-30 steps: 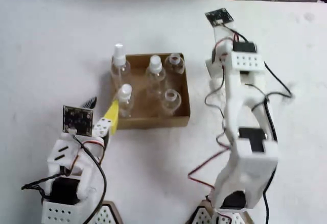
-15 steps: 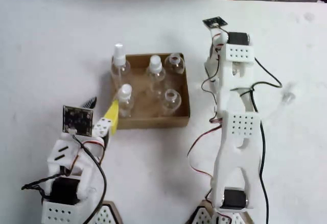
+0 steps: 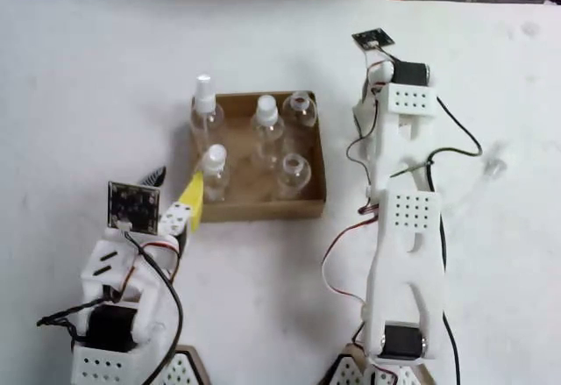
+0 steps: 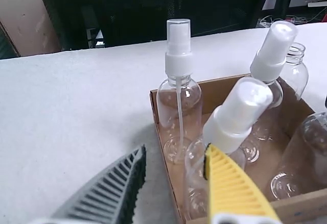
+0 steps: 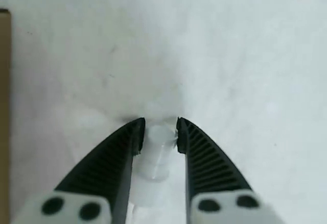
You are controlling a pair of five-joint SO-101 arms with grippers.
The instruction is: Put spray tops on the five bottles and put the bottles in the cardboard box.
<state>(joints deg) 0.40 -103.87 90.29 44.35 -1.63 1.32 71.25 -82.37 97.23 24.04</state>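
Left jaws: gape open at the near left corner of the cardboard box (image 3: 263, 208), yellow finger (image 4: 232, 193) just beside the near capped bottle (image 4: 225, 127), grey finger (image 4: 112, 191) outside the wall over the table (image 3: 105, 69). Right jaws: clamp a white spray top (image 5: 155, 150) by its sides, low over the table, off to the right of the box. Inside the box: five bottles (image 3: 266, 126) upright (three wearing spray tops, the two open-necked bottles (image 3: 292, 173) along the right wall).
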